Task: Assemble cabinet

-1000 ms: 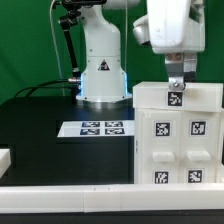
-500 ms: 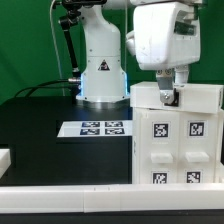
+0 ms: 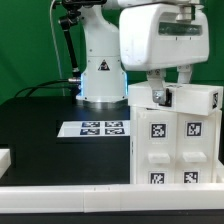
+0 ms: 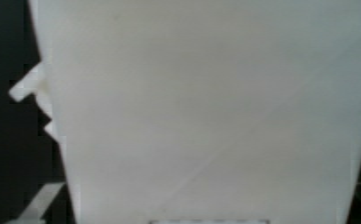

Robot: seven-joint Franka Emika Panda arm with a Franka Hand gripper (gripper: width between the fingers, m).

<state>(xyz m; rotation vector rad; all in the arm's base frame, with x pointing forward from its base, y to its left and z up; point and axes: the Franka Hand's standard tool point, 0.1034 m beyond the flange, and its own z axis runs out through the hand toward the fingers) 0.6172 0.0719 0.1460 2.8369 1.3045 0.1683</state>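
The cabinet (image 3: 176, 140), a large white shell with square black-and-white tags on its front, stands upright at the exterior view's right. My gripper (image 3: 171, 88) comes down on its top edge. One light finger (image 3: 160, 96) lies over the front of the top wall beside a tag, the other behind it. The jaws look closed on that top wall. In the wrist view the cabinet's plain white surface (image 4: 212, 110) fills almost the whole picture and no fingertips show.
The marker board (image 3: 95, 128) lies flat on the black table left of the cabinet. The arm's white base (image 3: 100, 70) stands behind it. A small white part (image 3: 4, 158) sits at the left edge. A white rail (image 3: 70, 196) runs along the front.
My hand has come down a little. The cabinet's top has shifted a little left and now sits slightly turned.
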